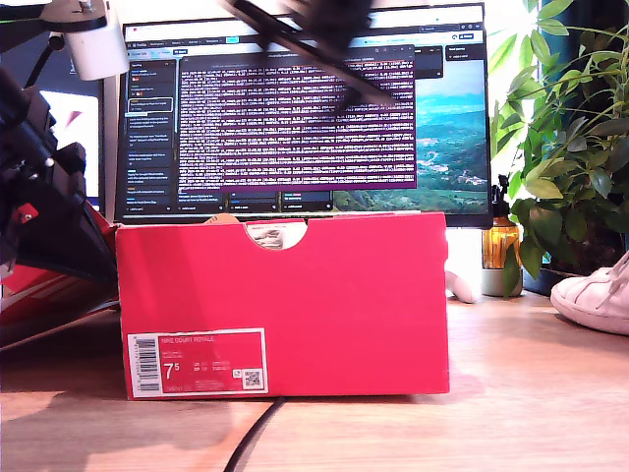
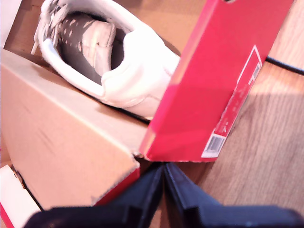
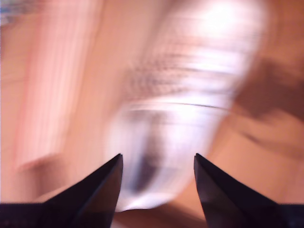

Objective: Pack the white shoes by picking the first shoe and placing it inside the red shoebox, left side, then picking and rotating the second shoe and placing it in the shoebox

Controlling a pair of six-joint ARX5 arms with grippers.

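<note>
Blur hid most of one white shoe (image 3: pixel 190 118) between the second gripper's (image 3: pixel 158 164) spread fingers; another shoe (image 2: pixel 114 57) lay inside the red shoebox (image 1: pixel 295 295), beside which the first gripper's (image 2: pixel 164 166) fingers were pressed together.

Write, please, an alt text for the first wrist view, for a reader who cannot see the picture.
One white shoe lies inside the open red shoebox, seen from above over the box's corner. The box stands on a wooden table, its barcode label on the outer wall. My first end effector shows in the foreground, empty, its tips together.
</note>
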